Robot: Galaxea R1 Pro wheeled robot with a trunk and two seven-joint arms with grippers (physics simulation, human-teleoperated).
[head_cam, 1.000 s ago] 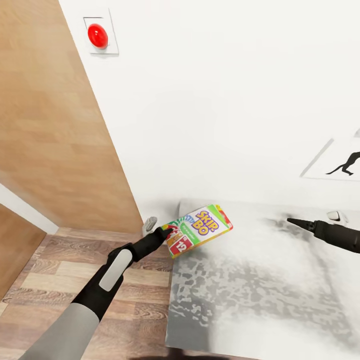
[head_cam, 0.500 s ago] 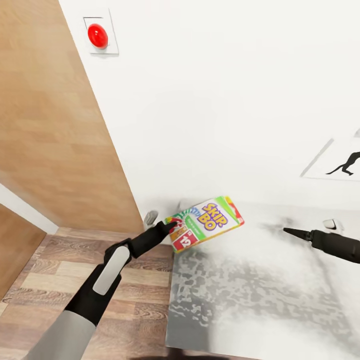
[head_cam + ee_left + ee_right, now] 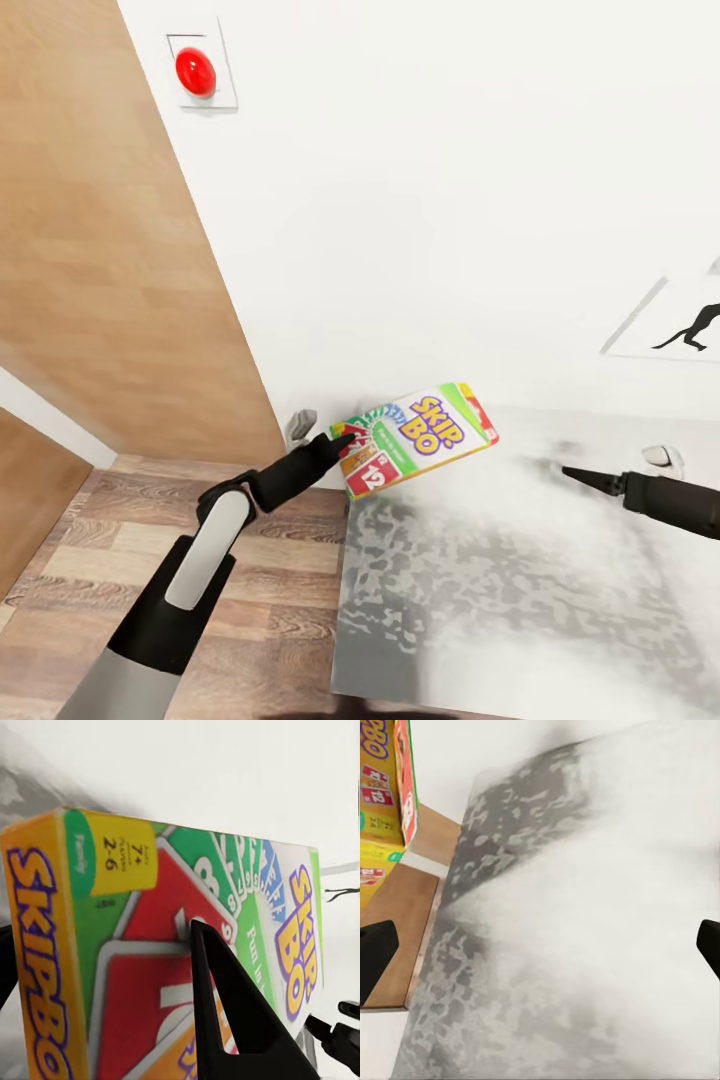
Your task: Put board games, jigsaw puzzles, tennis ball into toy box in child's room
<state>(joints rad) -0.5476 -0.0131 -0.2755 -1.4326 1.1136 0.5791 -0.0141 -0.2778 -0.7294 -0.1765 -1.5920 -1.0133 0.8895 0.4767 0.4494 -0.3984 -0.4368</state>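
The SKIP-BO board game (image 3: pixel 420 437), a flat green, yellow and red box, hangs tilted above the far-left corner of the bed (image 3: pixel 520 600). My left gripper (image 3: pixel 347 441) is shut on its lower-left edge. In the left wrist view the box (image 3: pixel 120 945) sits close to the camera, with one black finger (image 3: pixel 221 1012) pressed across its printed face. My right gripper (image 3: pixel 572 473) hovers open over the bed's right side, well apart from the box; its two fingertips (image 3: pixel 376 952) stand wide apart over the mottled cover (image 3: pixel 570 930). The box's edge (image 3: pixel 390 802) shows there too.
A white wall rises right behind the bed, with a red button plate (image 3: pixel 197 72) high up and a black silhouette print (image 3: pixel 690 328) at the right. A wooden panel (image 3: pixel 90 260) and plank floor (image 3: pixel 110 560) lie to the left of the bed.
My left gripper has carried the SKIP-BO box up and to the right, further over the bed. The right gripper has sunk slightly and drifted left.
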